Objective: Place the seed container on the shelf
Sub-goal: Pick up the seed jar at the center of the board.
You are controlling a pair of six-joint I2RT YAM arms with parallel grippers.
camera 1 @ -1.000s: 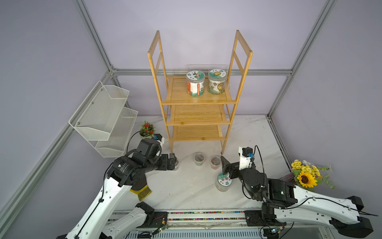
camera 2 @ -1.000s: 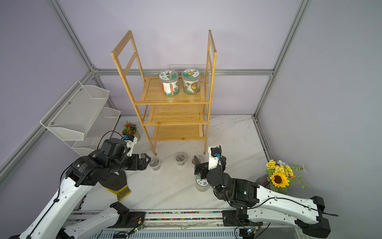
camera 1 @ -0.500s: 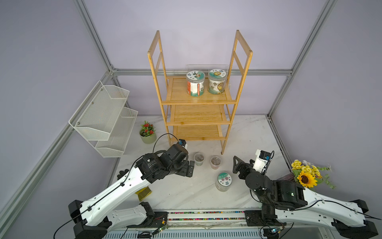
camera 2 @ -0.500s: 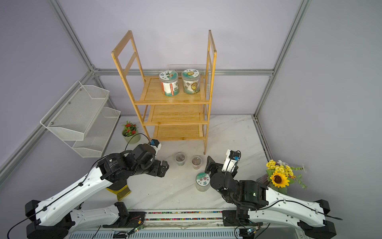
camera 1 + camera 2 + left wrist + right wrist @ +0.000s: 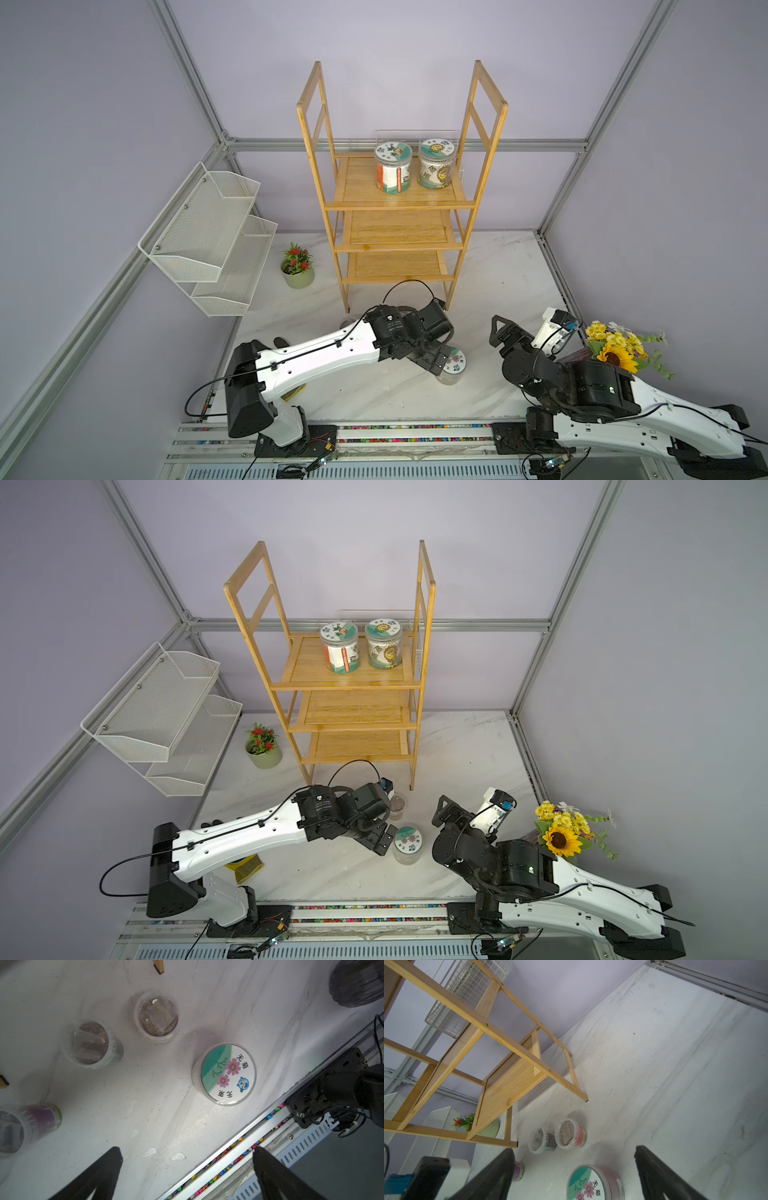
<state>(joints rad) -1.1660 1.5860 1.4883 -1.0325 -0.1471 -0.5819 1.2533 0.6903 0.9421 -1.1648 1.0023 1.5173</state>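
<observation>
i am at the reaching step. the seed container [image 5: 225,1074] stands on the desk [image 5: 145,1105], apart from the bamboo shelf [image 5: 357,183]. my left claw [image 5: 187,1167] is wide open and empty near it, and the right claw [image 5: 575,1163] is open too. next i must bring the left claw around the container and close. both wrist views show the small tubs [image 5: 156,1016] nearby clearly.

We record: seed container [image 5: 588,1183], cut by the frame edge in the right wrist view; small cup [image 5: 397,808], partly hidden behind the left arm [image 5: 249,837]; yellow item [image 5: 245,868], mostly covered, unidentifiable.
</observation>
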